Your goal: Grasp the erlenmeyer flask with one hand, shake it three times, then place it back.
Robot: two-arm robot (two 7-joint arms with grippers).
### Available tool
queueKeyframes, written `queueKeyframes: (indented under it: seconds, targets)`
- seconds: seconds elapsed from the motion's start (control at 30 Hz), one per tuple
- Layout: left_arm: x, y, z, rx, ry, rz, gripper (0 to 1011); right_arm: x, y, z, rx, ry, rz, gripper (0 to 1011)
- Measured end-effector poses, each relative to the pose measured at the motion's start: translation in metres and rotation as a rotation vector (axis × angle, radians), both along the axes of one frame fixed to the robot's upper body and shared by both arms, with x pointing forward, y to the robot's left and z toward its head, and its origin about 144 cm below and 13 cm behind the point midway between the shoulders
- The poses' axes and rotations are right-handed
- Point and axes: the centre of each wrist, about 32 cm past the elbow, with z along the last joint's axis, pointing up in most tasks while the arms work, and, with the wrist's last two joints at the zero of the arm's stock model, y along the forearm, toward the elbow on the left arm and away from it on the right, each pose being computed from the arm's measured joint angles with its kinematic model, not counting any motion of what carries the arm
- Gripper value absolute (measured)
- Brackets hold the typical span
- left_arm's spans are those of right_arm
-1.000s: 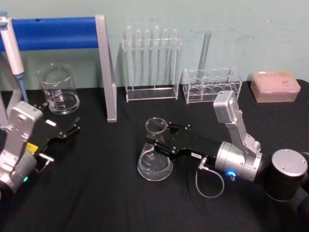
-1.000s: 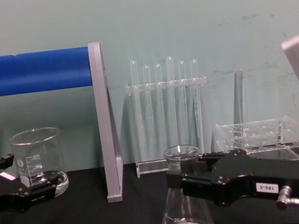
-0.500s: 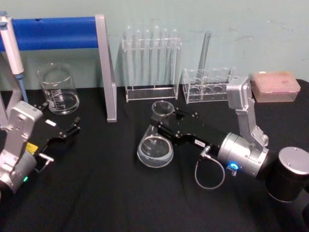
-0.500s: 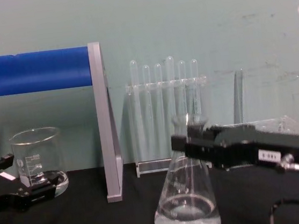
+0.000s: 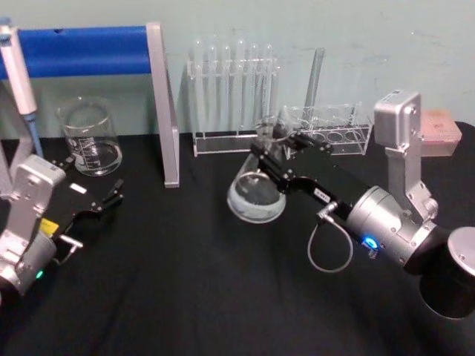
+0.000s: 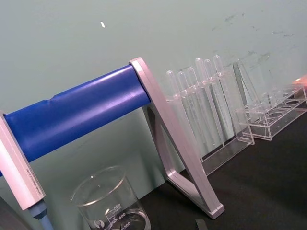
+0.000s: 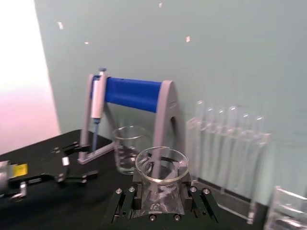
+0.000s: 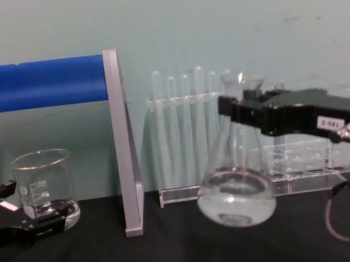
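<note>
Tabletop (image 5: 185, 282) centre and front: open, free passage. Rear row blocks: beaker (image 5: 90, 141), grey stand upright (image 5: 167, 126), test-tube rack (image 5: 231, 104), low clear rack (image 5: 341, 133). The erlenmeyer flask (image 8: 234, 181) hangs tilted just before both racks, with a gap beneath it.

A pale green wall (image 5: 371, 30) rises straight behind the bench's far edge, plain except for a few small white flecks and faint scuffs. Matte black cloth covers the bench (image 5: 185, 297), evenly lit.

light: even, moderate | shadows: faint | glare: right wrist view whites out at one edge, perhaps overexposed
</note>
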Motion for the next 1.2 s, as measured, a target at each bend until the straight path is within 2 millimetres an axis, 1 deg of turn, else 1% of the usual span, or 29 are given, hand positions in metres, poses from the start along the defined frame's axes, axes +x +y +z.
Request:
queueKeyframes:
  seconds: [0.2,0.4,0.73,0.8,0.9,1.03,1.07,1.2]
  targets:
    - [0.000,0.000,0.000,0.000,0.000,0.000,1001,-0.009,0.000,0.005,-0.018,-0.025,-0.099,448]
    - [0.000,0.000,0.000,0.000,0.000,0.000,1001,-0.011,-0.005,0.005,-0.015,-0.024,-0.180,448]
    - [0.000,0.000,0.000,0.000,0.000,0.000,1001,-0.014,-0.003,0.004,-0.014,-0.020,-0.207,448]
    - [0.000,0.000,0.000,0.000,0.000,0.000,1001,-0.013,-0.003,0.005,-0.016,-0.021,-0.194,448]
    - [0.000,0.000,0.000,0.000,0.000,0.000,1001,-0.011,0.000,0.005,-0.025,-0.024,-0.139,448]
    - [0.000,0.000,0.000,0.000,0.000,0.000,1001,-0.007,0.007,0.004,-0.044,-0.023,-0.024,448]
    - [0.000,0.000,0.000,0.000,0.000,0.000,1001,-0.007,0.007,0.004,-0.044,-0.023,-0.024,448]
    - [0.000,0.000,0.000,0.000,0.000,0.000,1001,-0.004,0.019,0.003,-0.067,-0.016,0.096,448]
